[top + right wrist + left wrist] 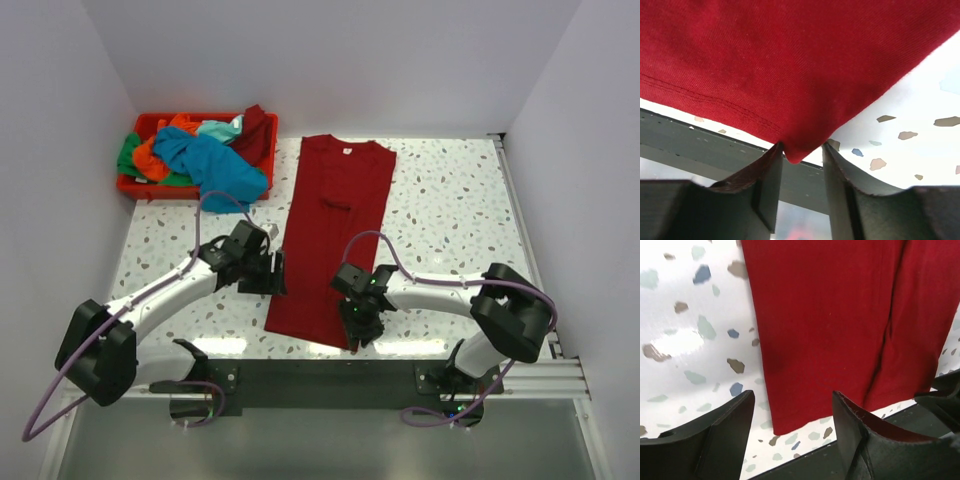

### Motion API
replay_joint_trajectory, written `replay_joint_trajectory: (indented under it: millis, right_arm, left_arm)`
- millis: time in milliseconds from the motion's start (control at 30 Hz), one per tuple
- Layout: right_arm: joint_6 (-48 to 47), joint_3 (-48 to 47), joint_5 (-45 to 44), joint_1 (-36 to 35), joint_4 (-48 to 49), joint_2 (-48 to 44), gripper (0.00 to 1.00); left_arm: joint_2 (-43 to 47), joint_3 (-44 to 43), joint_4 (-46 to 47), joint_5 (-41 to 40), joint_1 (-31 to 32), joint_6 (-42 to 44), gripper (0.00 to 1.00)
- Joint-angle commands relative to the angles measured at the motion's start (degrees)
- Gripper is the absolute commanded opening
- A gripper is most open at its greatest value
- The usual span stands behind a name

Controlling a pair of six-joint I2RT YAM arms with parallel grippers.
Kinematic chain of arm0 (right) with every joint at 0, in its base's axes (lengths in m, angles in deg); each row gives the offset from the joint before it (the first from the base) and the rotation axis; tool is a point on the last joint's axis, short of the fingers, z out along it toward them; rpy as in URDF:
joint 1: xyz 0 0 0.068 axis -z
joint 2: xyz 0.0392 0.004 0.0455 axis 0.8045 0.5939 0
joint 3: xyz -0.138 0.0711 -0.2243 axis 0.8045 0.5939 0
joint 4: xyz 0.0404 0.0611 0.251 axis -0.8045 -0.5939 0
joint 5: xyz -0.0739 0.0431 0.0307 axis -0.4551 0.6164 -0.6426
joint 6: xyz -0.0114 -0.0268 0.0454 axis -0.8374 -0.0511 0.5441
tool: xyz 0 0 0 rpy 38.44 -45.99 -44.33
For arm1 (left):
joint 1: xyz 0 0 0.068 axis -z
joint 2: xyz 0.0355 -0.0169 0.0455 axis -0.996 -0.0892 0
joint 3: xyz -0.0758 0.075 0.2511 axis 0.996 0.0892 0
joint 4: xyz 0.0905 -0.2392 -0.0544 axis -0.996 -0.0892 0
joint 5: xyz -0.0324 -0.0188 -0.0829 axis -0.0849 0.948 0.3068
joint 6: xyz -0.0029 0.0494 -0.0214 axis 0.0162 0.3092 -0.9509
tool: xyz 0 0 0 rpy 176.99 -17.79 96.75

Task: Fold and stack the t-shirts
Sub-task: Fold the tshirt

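Red t-shirt (335, 235) corner sits loose between the right gripper (801, 147) fingers.

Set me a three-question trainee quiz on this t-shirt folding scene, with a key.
1. True or false: the dark red t-shirt lies stretched out on the table.
2. The right gripper has its fingers either side of which part of that shirt? A. the collar B. a near hem corner C. a sleeve
3. Where does the teal t-shirt lie?
Key: 1 true; 2 B; 3 in the red bin, at the table's far left corner.
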Motion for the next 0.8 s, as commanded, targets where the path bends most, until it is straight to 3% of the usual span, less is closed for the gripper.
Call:
replay_joint_trajectory:
  millis: [0,333,567,767]
  right_arm:
    - [1.1,1.0,0.8,-0.3,0.9,-0.4,0.4]
    - [0.0,1.9,3.8,-0.3,2.7,0.9,0.24]
    - [0.3,1.9,3.5,-0.3,2.2,1.0,0.23]
    - [0.3,1.6,3.2,-0.3,1.8,1.1,0.23]
  left_arm:
    - [1.9,2.1,-1.5,-0.8,1.3,-3.6,0.67]
    - [3.0,5.1,-4.8,-2.3,5.3,-8.0,0.64]
    - [3.0,5.5,-7.0,-7.1,6.3,-9.5,0.58]
    - [0.8,7.1,-3.5,-4.6,6.4,-9.4,0.51]
